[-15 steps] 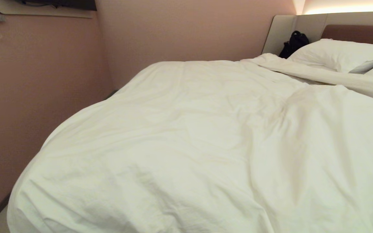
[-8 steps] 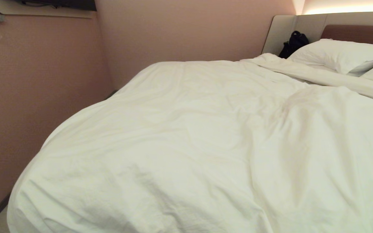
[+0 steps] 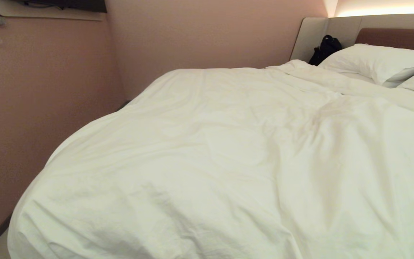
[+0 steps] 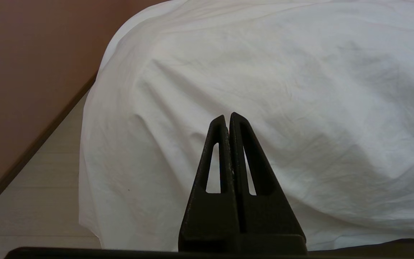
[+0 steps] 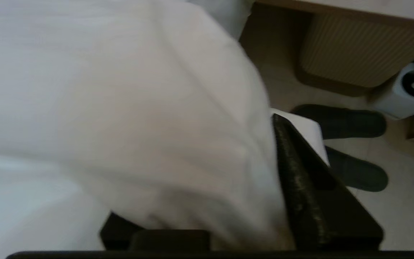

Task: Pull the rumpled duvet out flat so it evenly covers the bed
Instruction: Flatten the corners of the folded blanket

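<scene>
The white duvet lies creased over the bed, whose padded headboard shows at the back right. Neither gripper appears in the head view. My left gripper is shut and empty, pointing at the duvet where it hangs over the bed's corner, a short way off it. My right gripper is open at the bed's right side. A fold of the duvet lies between its jaws, hiding one finger; the other finger lies right against the cloth's edge.
Two white pillows and a black bag sit by the headboard. A pink wall runs close along the bed's left side. Dark slippers, a wooden cabinet and a white brush holder stand on the floor beside the right gripper.
The duvet's raised top edge at the right has sunk flatter below the pillows, showing more of them. The rest of the duvet has not shifted.
</scene>
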